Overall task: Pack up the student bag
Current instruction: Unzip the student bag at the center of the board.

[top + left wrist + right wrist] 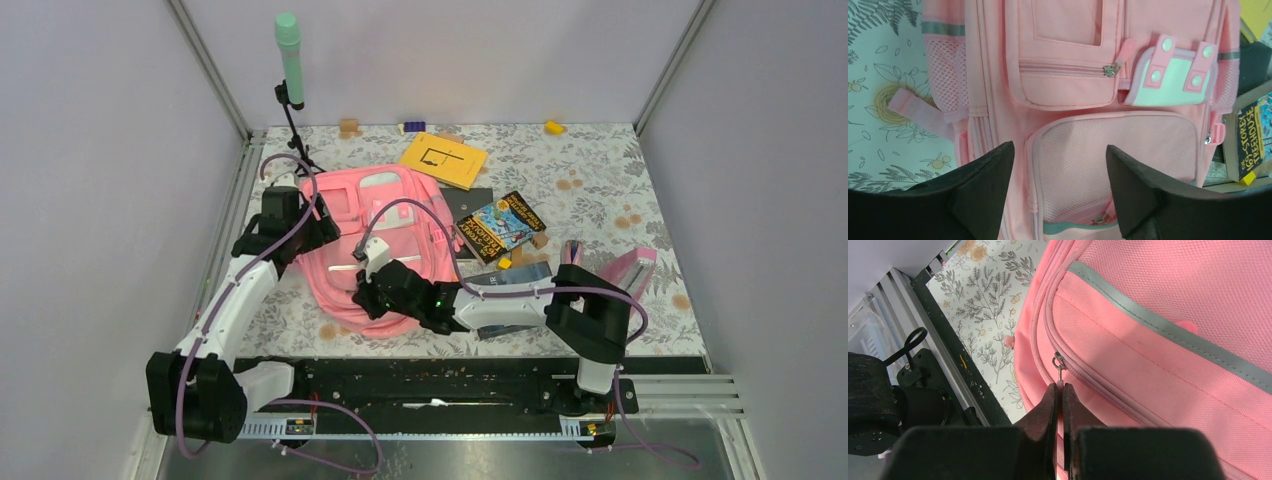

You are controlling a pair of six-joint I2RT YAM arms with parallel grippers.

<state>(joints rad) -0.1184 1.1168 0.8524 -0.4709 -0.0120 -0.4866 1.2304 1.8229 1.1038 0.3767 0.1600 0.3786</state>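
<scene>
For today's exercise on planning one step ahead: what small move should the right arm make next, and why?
Probably draw the zipper pull along its track. The right gripper is shut on it, the student bag looks zipped closed, and a book lies outside it.

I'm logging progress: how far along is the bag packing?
Nothing looks packed yet: the yellow booklet and the Treehouse book lie outside the student bag. In hand: the right gripper pinches a zipper pull; the left gripper hovers open. Left: probably opening, loading, closing.
</scene>
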